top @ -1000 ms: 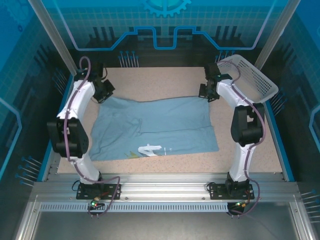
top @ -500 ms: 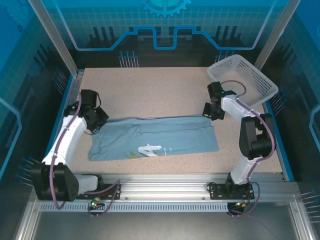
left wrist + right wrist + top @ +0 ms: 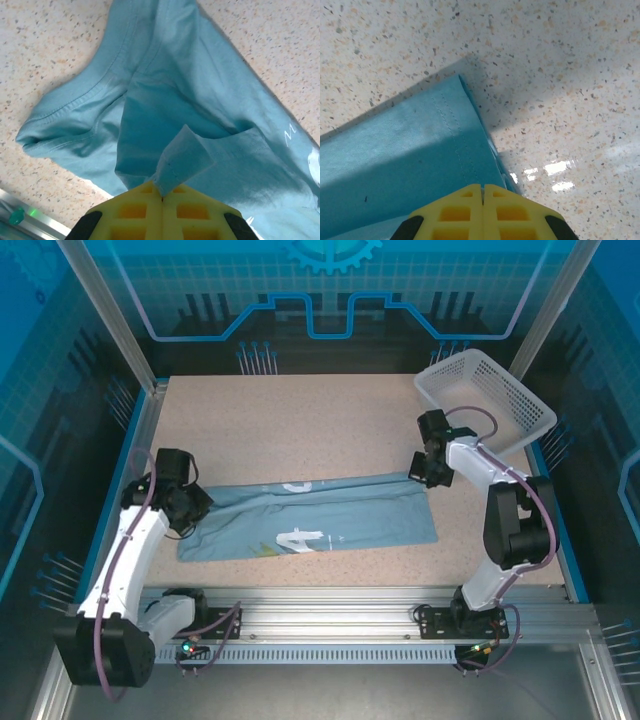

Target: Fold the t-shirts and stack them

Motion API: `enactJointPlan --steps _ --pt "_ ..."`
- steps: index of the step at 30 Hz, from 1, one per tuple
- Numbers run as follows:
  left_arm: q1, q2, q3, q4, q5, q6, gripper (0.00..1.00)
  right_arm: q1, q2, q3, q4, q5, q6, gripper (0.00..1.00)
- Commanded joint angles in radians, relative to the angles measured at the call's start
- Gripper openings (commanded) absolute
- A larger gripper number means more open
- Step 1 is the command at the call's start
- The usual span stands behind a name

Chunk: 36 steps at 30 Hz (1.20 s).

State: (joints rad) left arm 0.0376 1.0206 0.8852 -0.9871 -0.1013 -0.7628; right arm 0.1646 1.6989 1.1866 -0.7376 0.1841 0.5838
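Speckled beige tabletop (image 3: 300, 420) was covered near its front edge by the t-shirt (image 3: 330, 525), laid as a long folded band. Its left end was pinched by the left gripper (image 3: 162, 197), closed tight on a corner of cloth. Its right hem was clamped by the right gripper (image 3: 483, 190). Farther back, a white basket (image 3: 490, 390) was set at the right rear corner.
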Motion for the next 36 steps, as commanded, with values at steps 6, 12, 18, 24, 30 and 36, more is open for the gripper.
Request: enactJointPlan --steps 6,12,18,24,30,36 --pt "0.007 -0.1 -0.141 -0.088 0.009 -0.084 0.0 0.001 -0.045 -0.068 -0.069 0.062 0.019 0.0" --pt "-0.002 -0.095 -0.181 -0.088 0.022 -0.15 0.0 -0.02 -0.06 -0.094 -0.083 0.042 0.045 0.06" --pt "-0.002 -0.105 -0.191 -0.091 0.031 -0.19 0.0 -0.02 -0.068 -0.051 -0.125 0.035 0.05 0.23" --pt "-0.002 -0.12 -0.136 -0.127 0.016 -0.196 0.44 -0.017 -0.103 -0.035 -0.16 0.049 0.071 0.25" --pt "0.007 -0.051 -0.032 -0.036 0.005 -0.189 0.44 0.026 -0.109 -0.043 -0.113 -0.055 0.091 0.25" --pt "0.067 0.236 0.052 0.18 0.153 -0.184 0.29 0.105 0.002 -0.001 -0.057 -0.195 0.133 0.24"
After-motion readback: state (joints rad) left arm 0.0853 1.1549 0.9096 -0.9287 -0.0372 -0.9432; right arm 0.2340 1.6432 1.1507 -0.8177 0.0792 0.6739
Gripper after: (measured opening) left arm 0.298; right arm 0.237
